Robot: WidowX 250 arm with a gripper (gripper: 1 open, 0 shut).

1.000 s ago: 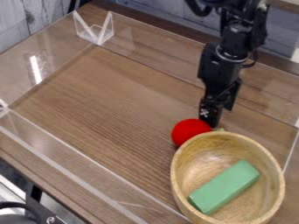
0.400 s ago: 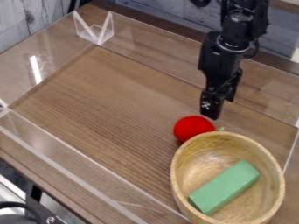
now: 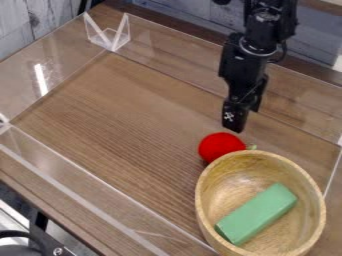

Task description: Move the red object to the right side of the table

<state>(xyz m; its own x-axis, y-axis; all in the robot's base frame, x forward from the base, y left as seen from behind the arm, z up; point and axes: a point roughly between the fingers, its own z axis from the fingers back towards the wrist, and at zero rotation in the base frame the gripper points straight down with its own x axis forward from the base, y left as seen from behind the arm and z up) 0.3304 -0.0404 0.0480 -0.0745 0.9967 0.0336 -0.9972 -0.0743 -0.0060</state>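
The red object [image 3: 221, 147] is a small rounded bright-red toy lying on the wood-grain table [image 3: 127, 110], touching the rim of a wooden bowl. My gripper [image 3: 238, 122] hangs pointing down just above and slightly behind the red object, apart from it. Its black fingers stand closed with nothing between them.
A round light-wood bowl [image 3: 262, 170] sits at the front right and holds a flat green block [image 3: 258, 213]. Low clear acrylic walls [image 3: 54, 165] border the table, with a clear corner bracket [image 3: 107, 33] at the back left.
The gripper has lifted a little and drifted back-left away from the red object, which stays beside the bowl.
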